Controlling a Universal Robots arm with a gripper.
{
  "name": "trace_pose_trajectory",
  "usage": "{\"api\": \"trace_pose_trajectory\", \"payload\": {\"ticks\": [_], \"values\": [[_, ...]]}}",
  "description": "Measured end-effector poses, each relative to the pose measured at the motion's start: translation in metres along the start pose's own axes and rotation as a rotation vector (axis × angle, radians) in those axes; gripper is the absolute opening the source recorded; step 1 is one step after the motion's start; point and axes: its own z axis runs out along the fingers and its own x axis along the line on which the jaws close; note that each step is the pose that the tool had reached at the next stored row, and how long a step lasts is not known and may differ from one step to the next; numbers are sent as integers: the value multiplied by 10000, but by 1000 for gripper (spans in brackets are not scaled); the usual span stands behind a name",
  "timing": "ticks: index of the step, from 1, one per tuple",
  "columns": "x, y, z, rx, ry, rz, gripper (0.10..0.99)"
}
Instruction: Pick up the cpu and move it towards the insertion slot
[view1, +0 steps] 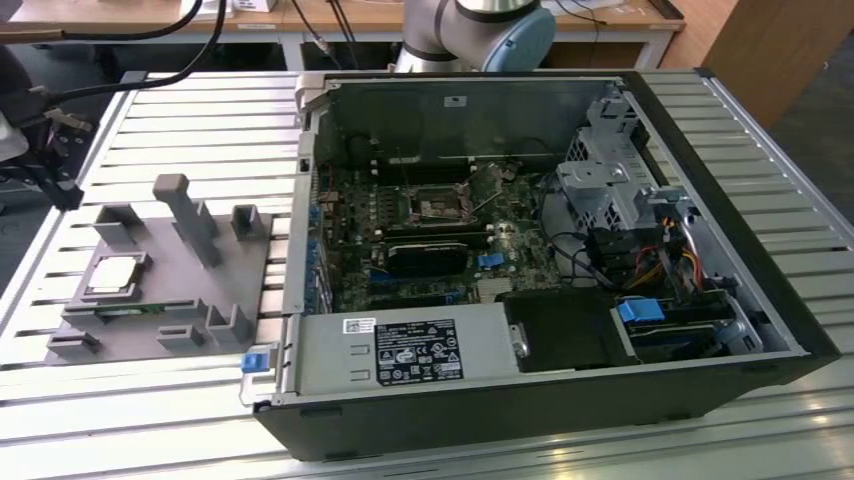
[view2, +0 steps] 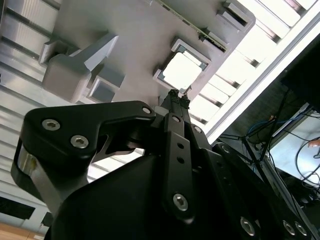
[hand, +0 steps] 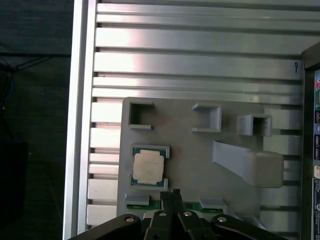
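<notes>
Where the exterior view looks down on the slatted worktop (view1: 187, 120), the cpu (view1: 114, 275) lies flat in a shallow recess of the grey fixture (view1: 174, 285). The open computer case (view1: 534, 410) stands just beside that fixture. The insertion slot (view1: 438, 207) sits on the green board inside the case, well apart from the fixture. In the first wrist view the end effector (hand: 170, 192) hangs over the fixture, near the cpu (hand: 148, 167) but not touching it, its fingertips drawn narrow with nothing between them. In the second wrist view the end effector (view2: 177, 94) shows pinched, empty tips just short of the cpu (view2: 182, 70) in its fixture pocket.
</notes>
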Motion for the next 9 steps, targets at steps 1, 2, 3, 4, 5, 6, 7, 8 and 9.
{"api": "trace_pose_trajectory", "payload": {"ticks": [1,2,3,4,5,6,7,8,9], "values": [[0,0,4,-1,-1,0,106],[1,-1,9,0,-1,0,106],[1,-1,14,-1,-1,0,106],[1,-1,19,-1,0,0,106],[1,-2,26,0,0,0,106],[1,-2,32,0,0,0,106],[1,-2,39,0,0,0,106],[1,-3,46,0,0,0,106],[2,-3,54,0,-1,0,106]]}}
